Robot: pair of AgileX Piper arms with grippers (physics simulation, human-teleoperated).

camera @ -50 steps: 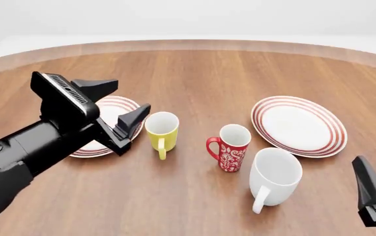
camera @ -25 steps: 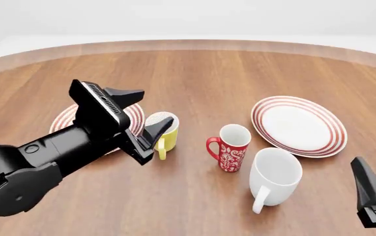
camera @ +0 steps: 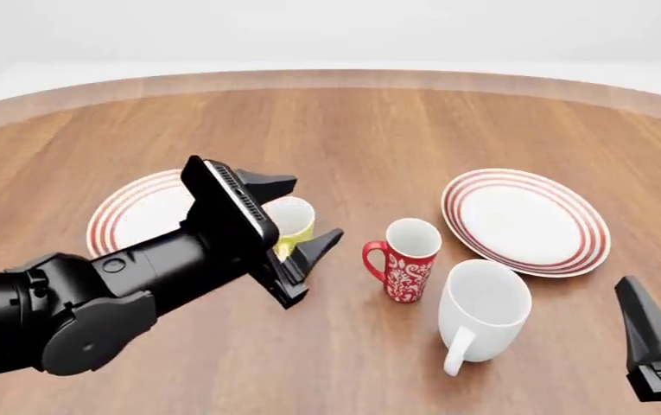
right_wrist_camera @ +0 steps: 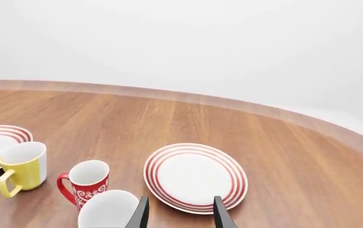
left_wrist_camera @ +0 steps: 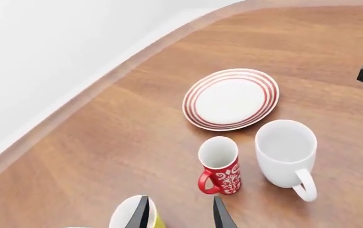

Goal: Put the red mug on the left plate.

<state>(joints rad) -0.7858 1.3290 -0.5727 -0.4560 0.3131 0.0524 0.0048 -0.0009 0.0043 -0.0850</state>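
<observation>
- Red mug [camera: 405,259] upright on the surface [camera: 422,130], between yellow mug [camera: 292,221] and white mug [camera: 482,311].
- Left pincer [camera: 296,216] spread, empty, over the yellow mug.
- Left plate [camera: 134,216] bare.
- Right pincer [right_wrist_camera: 178,211] spread, empty.

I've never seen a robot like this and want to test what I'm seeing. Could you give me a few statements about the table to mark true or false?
1. The red mug stands upright on the table. True.
2. The red mug already sits on the left plate. False: it stands on bare wood between the two plates.
3. The left gripper has its jaws apart and holds nothing. True.
4. The white mug lies on its side. False: it stands upright.
5. The yellow mug stands between the red mug and the left plate. True.
</observation>
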